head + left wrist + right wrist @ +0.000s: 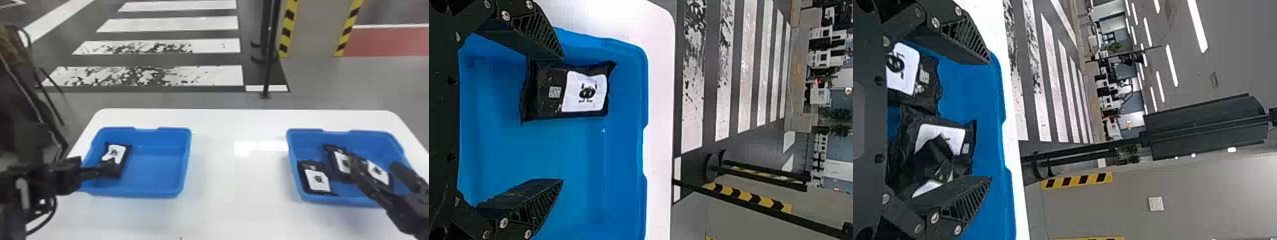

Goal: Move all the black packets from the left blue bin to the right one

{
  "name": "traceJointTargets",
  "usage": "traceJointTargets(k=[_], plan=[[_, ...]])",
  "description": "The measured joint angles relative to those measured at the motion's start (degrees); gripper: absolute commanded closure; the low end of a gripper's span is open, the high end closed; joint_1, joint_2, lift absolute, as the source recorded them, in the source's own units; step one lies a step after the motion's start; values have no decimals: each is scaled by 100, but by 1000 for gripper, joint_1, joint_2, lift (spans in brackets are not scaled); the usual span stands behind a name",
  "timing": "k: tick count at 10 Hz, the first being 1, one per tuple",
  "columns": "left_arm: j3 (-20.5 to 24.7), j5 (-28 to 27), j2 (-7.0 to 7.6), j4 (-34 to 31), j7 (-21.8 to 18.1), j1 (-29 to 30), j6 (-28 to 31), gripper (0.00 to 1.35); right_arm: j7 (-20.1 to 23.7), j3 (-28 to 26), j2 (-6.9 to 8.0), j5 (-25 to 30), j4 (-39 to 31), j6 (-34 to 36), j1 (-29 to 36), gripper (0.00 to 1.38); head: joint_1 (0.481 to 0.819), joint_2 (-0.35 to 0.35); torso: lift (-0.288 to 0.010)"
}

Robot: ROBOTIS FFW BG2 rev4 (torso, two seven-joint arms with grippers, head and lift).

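Note:
My left gripper (110,167) is over the left part of the left blue bin (150,193), at the near end of a black packet with a white label (115,152). In the left wrist view, the open left gripper (561,119) has this packet (585,92) lying beyond one fingertip, not held. Several black packets lie in the right blue bin (338,199): one at its left side (317,181), others in the middle. My right gripper (374,161) hangs above those, partly covering them. Seen from the right wrist, the right gripper (989,120) stands open, with packets (960,137) below and nothing gripped.
Both bins stand on a white table (236,191), with a wide stretch of tabletop between them. Beyond its far edge, a thin black post (267,70) rises from the floor. A dark shape (22,105) borders the table's left side.

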Motion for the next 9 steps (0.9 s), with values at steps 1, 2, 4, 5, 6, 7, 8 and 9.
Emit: traceJointTargets(k=[1,2,4,5,6,7,8,9], plan=[[-27,-102,31,209,30,-181,27,171,6,163,34,-140,-219,-17,266,153,695,140,-140],[-93,-192,71,436,54,-374,64,171,9,352,41,-341,-339,-20,459,154,695,179,-140],[-324,-396,161,1082,77,-867,171,174,82,642,43,-655,-398,-20,640,154,695,231,-140],[-435,-495,180,1298,95,-1043,245,173,116,676,43,-710,-355,-7,649,154,695,232,-140],[-543,-602,182,1519,147,-1212,342,174,157,693,43,-770,-307,8,658,154,695,236,-140],[-635,-648,190,1744,155,-1347,374,174,164,719,43,-825,-273,25,665,154,695,235,-140],[-751,-697,210,1964,171,-1473,413,174,172,763,47,-900,-239,49,666,154,695,235,-140],[-862,-727,230,2145,191,-1603,480,174,179,804,51,-969,-208,76,665,154,695,236,-140]])
